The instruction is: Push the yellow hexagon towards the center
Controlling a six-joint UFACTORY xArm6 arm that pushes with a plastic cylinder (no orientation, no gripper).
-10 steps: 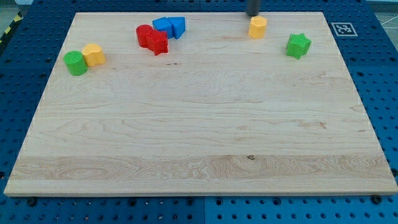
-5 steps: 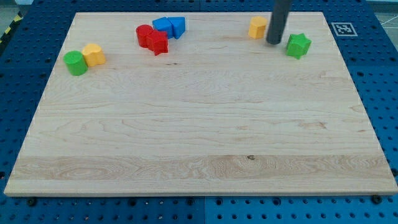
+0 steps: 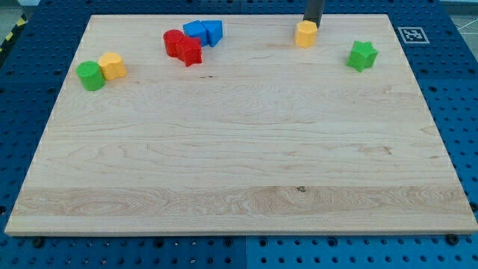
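Yellow hexagonal block [image 3: 305, 33], upper right of frame, has been nudged slightly left; my tip [image 3: 311, 25], back from beside it, is now pressing behind, holding nothing, ready for pushing centreward.

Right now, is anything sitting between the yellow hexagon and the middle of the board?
Nothing visible. My tip sits just behind the yellow hexagon at the view's top, and the board toward the centre is bare; the green star lies off to the right.
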